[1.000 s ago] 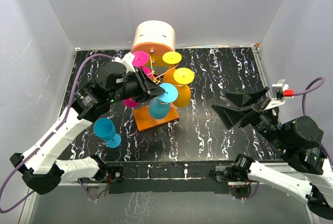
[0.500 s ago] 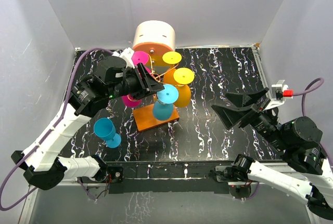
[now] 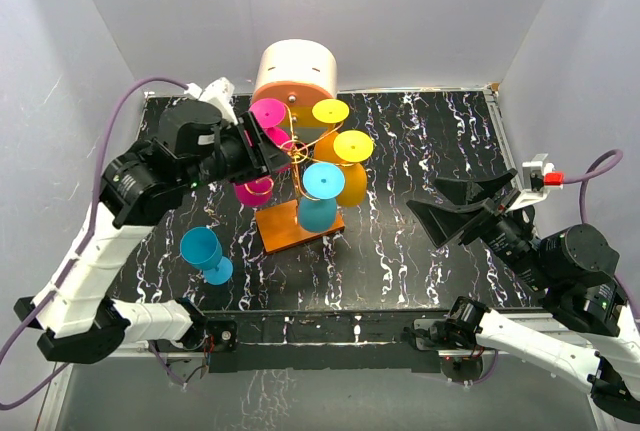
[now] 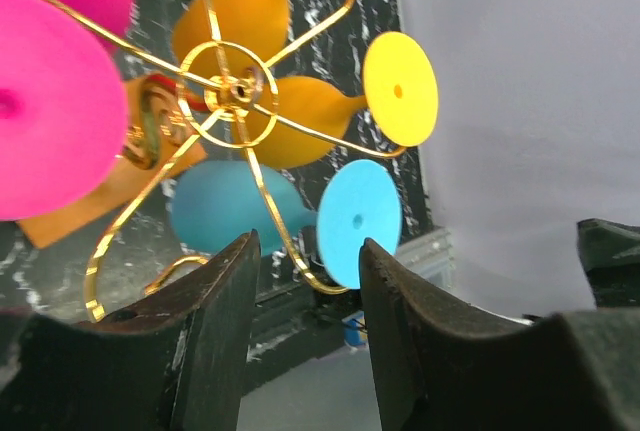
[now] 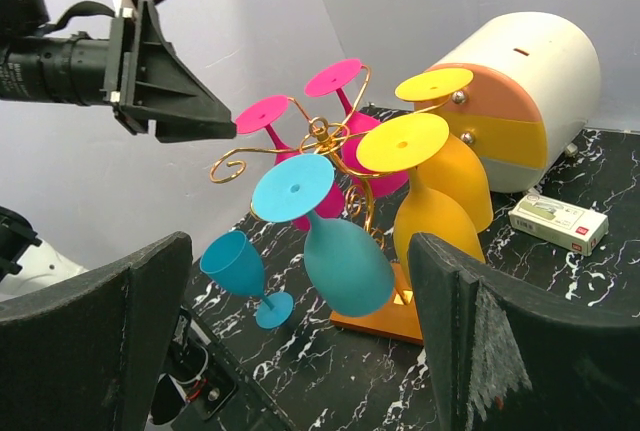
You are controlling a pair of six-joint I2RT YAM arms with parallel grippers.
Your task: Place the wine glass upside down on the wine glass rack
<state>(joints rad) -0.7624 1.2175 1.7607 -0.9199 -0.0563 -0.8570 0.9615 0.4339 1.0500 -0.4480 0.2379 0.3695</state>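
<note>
Left claw [image 3: 278,151] back, seemingly empty.

It was a robot lab test cell: plain pale walls [image 3: 420,21] boxed in the black marbled table [image 3: 420,131] on three sides, with two cabled arms [image 3: 95,251] bolted at its near edge.

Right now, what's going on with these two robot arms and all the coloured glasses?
The robot is hanging wine glasses upside down on the gold wire rack. Five hang there: two pink glasses, two yellow glasses and one blue glass. The left claw hovers open and empty beside the rack's top. A second blue glass stands upright on the table, not yet hung. The right claw is open too, off to the side, touching nothing.
</note>
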